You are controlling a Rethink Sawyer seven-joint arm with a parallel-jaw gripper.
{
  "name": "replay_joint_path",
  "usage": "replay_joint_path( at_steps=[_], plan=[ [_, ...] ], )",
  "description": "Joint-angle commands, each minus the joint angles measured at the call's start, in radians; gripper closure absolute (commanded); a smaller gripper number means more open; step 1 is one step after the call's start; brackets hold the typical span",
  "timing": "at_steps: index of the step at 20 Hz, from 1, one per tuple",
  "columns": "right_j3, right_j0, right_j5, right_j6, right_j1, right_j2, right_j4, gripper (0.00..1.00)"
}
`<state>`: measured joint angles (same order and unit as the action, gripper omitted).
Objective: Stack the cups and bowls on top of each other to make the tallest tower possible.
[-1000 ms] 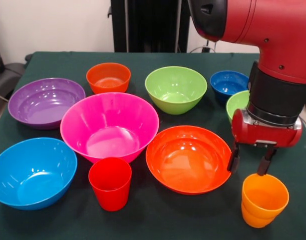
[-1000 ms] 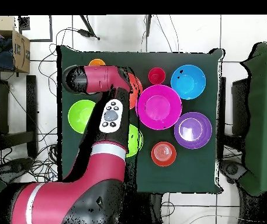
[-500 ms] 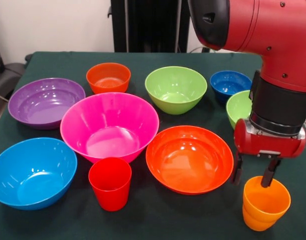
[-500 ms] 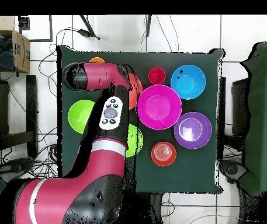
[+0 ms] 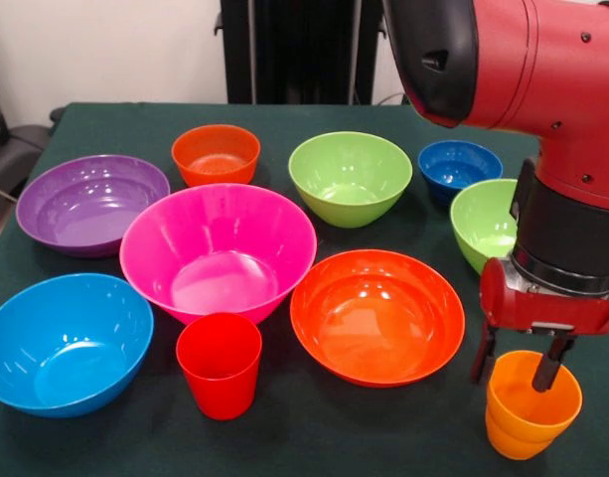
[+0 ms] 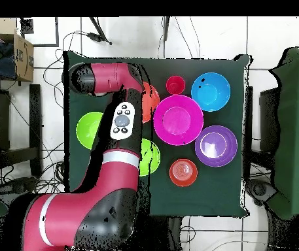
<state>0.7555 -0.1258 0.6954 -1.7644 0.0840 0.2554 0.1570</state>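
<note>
Lab: tiled floor (image 6: 269,33), loose cables (image 6: 47,98)

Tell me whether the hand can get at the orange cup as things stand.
Probably yes: the hand is open right at the orange cup, one finger outside the rim and one inside, with nothing between them.

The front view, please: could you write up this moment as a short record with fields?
gripper: open, astride the near-left rim of the orange cup, one finger inside, one outside
red cup: upright, alone, in front of the pink bowl
large orange-red bowl: between the two cups
stacking: none yet; every bowl sits separately on the table
</note>
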Motion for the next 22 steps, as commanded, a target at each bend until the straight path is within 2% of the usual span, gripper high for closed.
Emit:
replay_joint_path(
  at_steps=[1,7,13,15,16,22],
  plan=[
    [-0.06,-0.003,0.094,-0.136,-0.046,-0.04,-0.003,0.0],
    [-0.009,-0.024,0.036,-0.126,-0.04,-0.013,-0.04,0.0],
    [0.037,-0.021,-0.03,-0.113,-0.033,-0.016,-0.046,0.0],
    [0.084,-0.022,-0.069,-0.124,-0.014,-0.022,-0.048,0.0],
    [0.108,-0.022,-0.088,-0.129,-0.004,-0.025,-0.049,1.0],
    [0.168,-0.011,-0.172,-0.121,0.018,-0.061,-0.041,1.0]
  ],
)
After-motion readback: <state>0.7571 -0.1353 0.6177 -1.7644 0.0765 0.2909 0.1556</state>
